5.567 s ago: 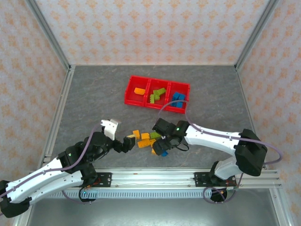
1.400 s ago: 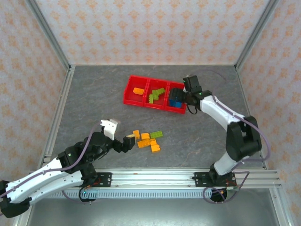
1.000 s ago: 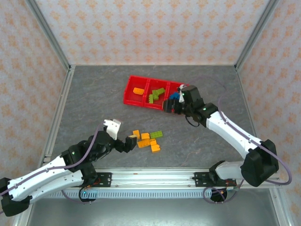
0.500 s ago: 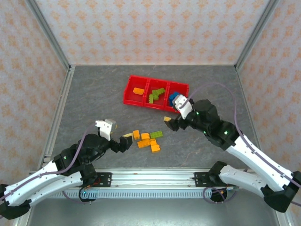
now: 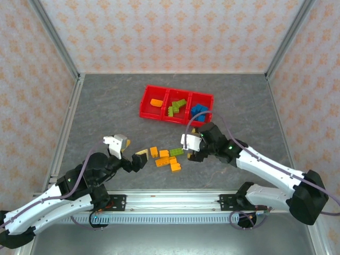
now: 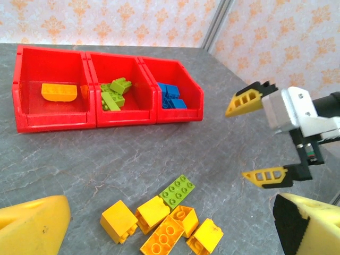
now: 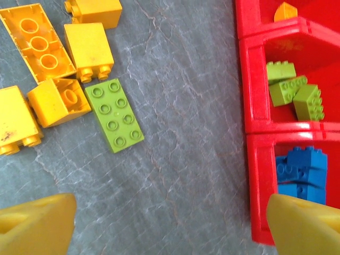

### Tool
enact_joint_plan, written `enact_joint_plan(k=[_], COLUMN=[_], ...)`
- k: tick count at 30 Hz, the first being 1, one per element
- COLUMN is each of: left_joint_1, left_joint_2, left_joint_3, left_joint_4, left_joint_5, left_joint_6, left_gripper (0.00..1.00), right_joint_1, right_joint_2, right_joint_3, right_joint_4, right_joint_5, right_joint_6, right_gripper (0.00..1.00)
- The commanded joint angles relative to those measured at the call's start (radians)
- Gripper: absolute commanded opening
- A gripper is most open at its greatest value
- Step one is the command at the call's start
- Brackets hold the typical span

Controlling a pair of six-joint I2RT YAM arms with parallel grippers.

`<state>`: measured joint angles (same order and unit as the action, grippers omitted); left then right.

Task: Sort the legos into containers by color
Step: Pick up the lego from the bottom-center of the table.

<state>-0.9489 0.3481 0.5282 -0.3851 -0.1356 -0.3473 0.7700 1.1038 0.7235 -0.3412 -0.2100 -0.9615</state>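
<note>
Right now, your right fingers (image 6: 245, 99) stand wide apart with nothing between them, hovering above the desk (image 5: 106, 117) between the loose legos (image 5: 163, 154) and the red containers (image 5: 144, 103). From the right wrist view, those fingers (image 7: 305, 226) frame bare desk, with the pile off to one side and the bins to the other. Your left fingers (image 6: 33, 227) are spread wide too and hold nothing; they hover well above the desk, just beside the pile on its left, not touching any brick. The loose pile has one flat lime green brick (image 7: 114, 115) lying studs up at its edge, touching a cluster of orange-yellow bricks (image 7: 89, 50), one of them a long piece turned hollow side up. In the containers, the left bin holds a single orange brick (image 6: 58, 91), the middle bin a few green bricks (image 6: 114, 93), and the right bin the blue bricks (image 6: 171, 96).
</note>
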Motion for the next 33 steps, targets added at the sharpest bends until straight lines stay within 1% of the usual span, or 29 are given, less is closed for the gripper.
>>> enact_joint_plan(k=[1, 2, 6, 8, 10, 14, 23, 27, 33], left_joint_1=[-0.001, -0.001, -0.001, -0.001, -0.001, -0.002, -0.002, -0.001, -0.001], left_joint_2=[-0.015, -0.015, -0.009, -0.002, 0.005, 0.023, 0.038, 0.03, 0.028], left_joint_3=[-0.013, -0.013, -0.013, -0.014, -0.013, -0.011, -0.01, -0.011, -0.011], left_joint_4=[0.015, 0.015, 0.015, 0.017, 0.015, 0.015, 0.012, 0.012, 0.012], left_joint_5=[-0.005, -0.005, 0.002, 0.008, 0.007, 0.011, 0.014, 0.012, 0.011], left_joint_6=[0.009, 0.009, 0.009, 0.01, 0.011, 0.012, 0.013, 0.012, 0.011], left_gripper=[0.99, 0.99, 0.99, 0.99, 0.99, 0.99, 0.99, 0.99, 0.99], right_joint_1=[0.017, 0.021, 0.03, 0.04, 0.048, 0.049, 0.049, 0.048, 0.049], right_joint_2=[0.072, 0.118, 0.216, 0.267, 0.303, 0.359, 0.531, 0.587, 0.628], right_joint_3=[0.02, 0.024, 0.035, 0.057, 0.073, 0.078, 0.168, 0.214, 0.237], right_joint_4=[0.067, 0.072, 0.098, 0.086, 0.09, 0.127, 0.124, 0.086, 0.047], right_joint_5=[-0.004, 0.009, 0.004, 0.003, 0.011, -0.001, -0.036, -0.06, -0.068], right_joint_6=[-0.087, -0.099, -0.139, -0.14, -0.127, -0.15, -0.185, -0.207, -0.224], right_gripper=[0.91, 0.91, 0.9, 0.88, 0.85, 0.83, 0.75, 0.68, 0.53])
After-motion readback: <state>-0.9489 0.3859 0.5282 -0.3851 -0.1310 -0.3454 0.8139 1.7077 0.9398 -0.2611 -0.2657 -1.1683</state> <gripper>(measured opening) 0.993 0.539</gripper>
